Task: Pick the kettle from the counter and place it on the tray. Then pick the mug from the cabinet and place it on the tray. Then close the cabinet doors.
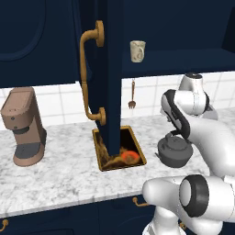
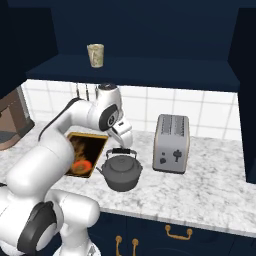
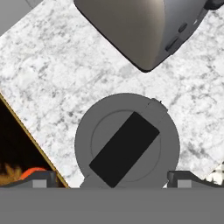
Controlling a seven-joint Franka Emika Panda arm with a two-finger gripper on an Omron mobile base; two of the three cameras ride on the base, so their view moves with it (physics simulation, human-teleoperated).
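The dark grey kettle (image 2: 121,172) stands on the marbled counter (image 2: 210,190) between the tray (image 2: 85,152) and a toaster. My gripper (image 2: 123,145) hangs just above the kettle's arched handle. It is open, with nothing between its fingers. From the hand camera the kettle (image 3: 127,146) lies straight below, and the fingertips (image 3: 40,177) stand wide to either side of it. The amber tray (image 1: 120,153) holds an orange item. A cream mug (image 1: 137,50) stands on the shelf of the open cabinet (image 2: 135,67). One cabinet door (image 1: 112,69) juts out over the tray.
A silver toaster (image 2: 171,143) stands close to the right of the kettle. At the far left of the counter is a brown coffee machine (image 1: 23,126). The other open door (image 2: 247,100) hangs at the right. A fork-like utensil (image 1: 132,98) hangs on the tiled wall.
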